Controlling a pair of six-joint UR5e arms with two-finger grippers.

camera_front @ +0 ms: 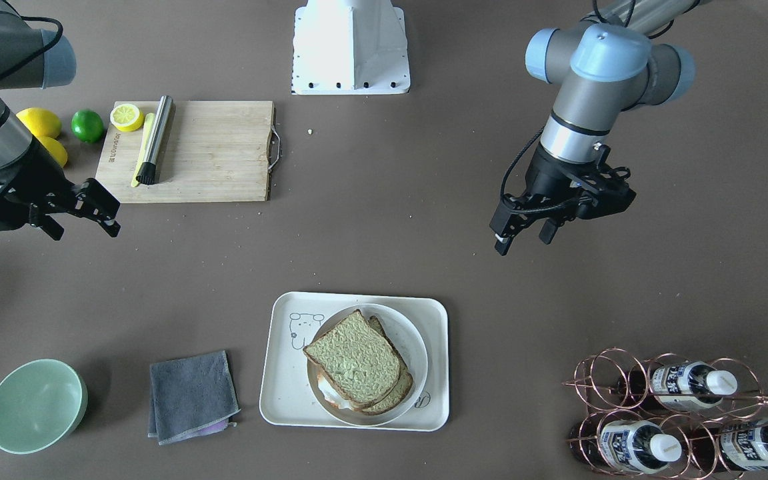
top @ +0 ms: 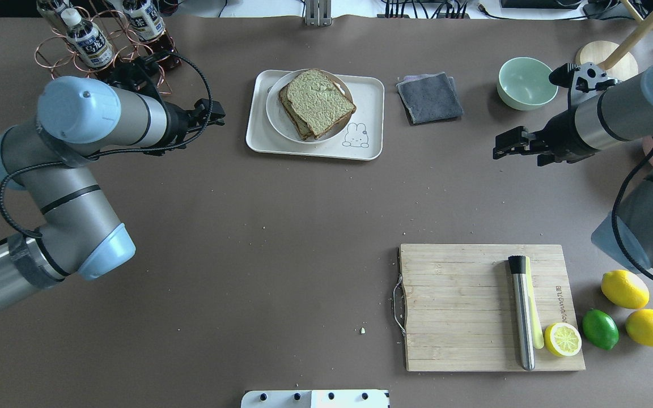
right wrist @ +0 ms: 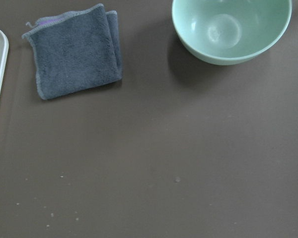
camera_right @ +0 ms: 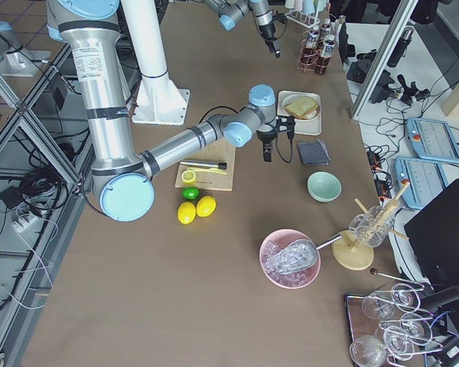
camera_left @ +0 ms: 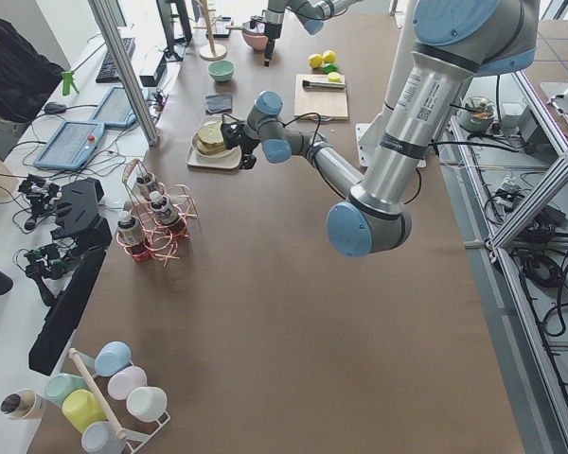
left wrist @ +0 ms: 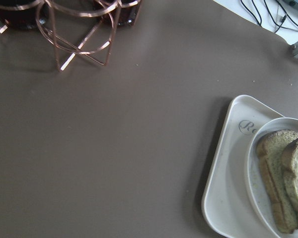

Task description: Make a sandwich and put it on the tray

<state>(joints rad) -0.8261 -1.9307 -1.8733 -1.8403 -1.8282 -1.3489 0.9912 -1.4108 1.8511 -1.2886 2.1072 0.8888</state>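
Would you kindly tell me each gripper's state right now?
The left black two-finger gripper: open, empty.
The right black two-finger gripper: open, empty.

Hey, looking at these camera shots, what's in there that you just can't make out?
- Egg: the front-facing view shows only a white sliver, because the top bread slice covers the rest, yolk included.
- Script on the tray: in the left wrist view, the plate hides everything after the first letter.
- Label on the bottle: too small to read in the front-facing view.
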